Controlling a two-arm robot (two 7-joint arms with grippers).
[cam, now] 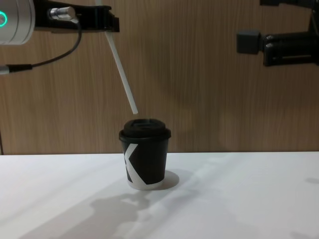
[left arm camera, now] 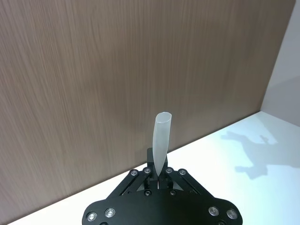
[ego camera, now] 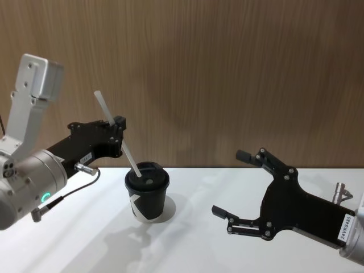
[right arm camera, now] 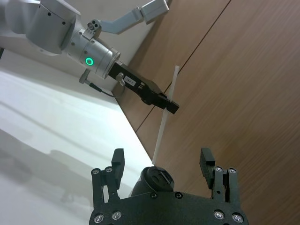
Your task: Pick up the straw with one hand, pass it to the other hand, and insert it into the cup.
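My left gripper (ego camera: pixel 118 129) is shut on the thin white straw (ego camera: pixel 131 156), gripping it around its middle. The straw is tilted, upper end leaning left. In the chest view the straw (cam: pixel 122 69) ends a little above the cup's domed lid, near its left side, without touching. The black cup (ego camera: pixel 148 196) with the white K (cam: pixel 145 154) stands upright on the table. In the left wrist view the straw (left arm camera: pixel 161 140) rises from between the shut fingers. My right gripper (ego camera: pixel 230 183) hangs open to the right of the cup, with nothing in it. The right wrist view looks past its fingers (right arm camera: pixel 118 157) at the cup (right arm camera: pixel 150 180) and straw (right arm camera: pixel 168 101).
The white table (ego camera: pixel 227 250) runs up to a brown wood-grain wall (ego camera: pixel 227 68) close behind the cup. A dark cable (cam: pixel 55 57) loops under the left wrist.
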